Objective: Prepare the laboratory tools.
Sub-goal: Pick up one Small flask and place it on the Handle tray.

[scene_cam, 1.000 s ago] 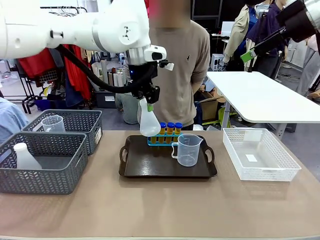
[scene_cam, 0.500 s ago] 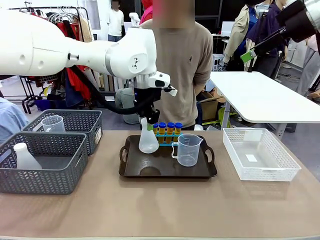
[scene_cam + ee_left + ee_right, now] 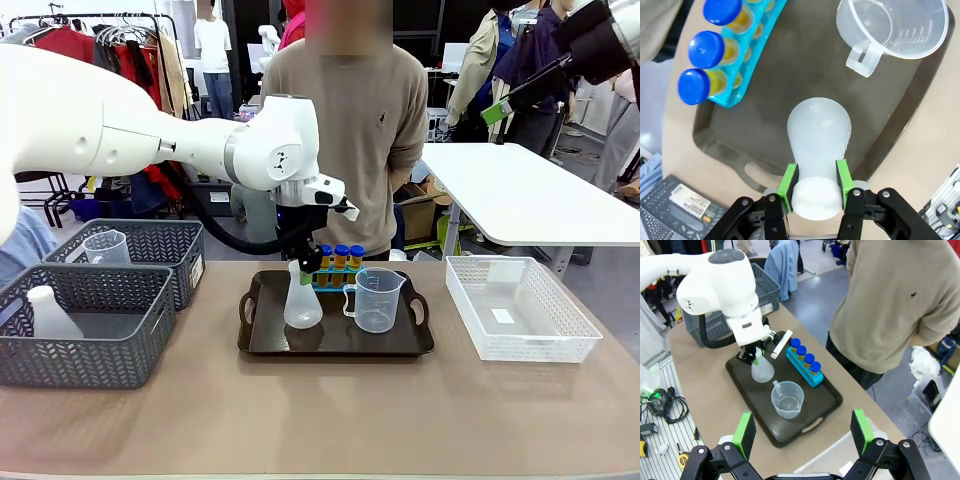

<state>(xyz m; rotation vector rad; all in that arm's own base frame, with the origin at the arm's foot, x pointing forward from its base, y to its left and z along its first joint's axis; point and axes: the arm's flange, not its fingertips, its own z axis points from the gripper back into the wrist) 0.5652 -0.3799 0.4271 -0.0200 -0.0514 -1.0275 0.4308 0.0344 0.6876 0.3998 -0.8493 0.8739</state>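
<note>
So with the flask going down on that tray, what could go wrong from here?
The left gripper holds the conical flask only by its narrow neck, so it may tip when the jaws open. The tube rack stands close behind it and the measuring beaker just beside; a swing on withdrawal could knock either.

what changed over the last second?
The left gripper, shut on the neck of the flask throughout, has come down and carried it from above the tray to just above the tray's floor, beside the beaker. No release yet. The beaker, the rack of tubes, the baskets and the raised, open right gripper stayed as they were.
</note>
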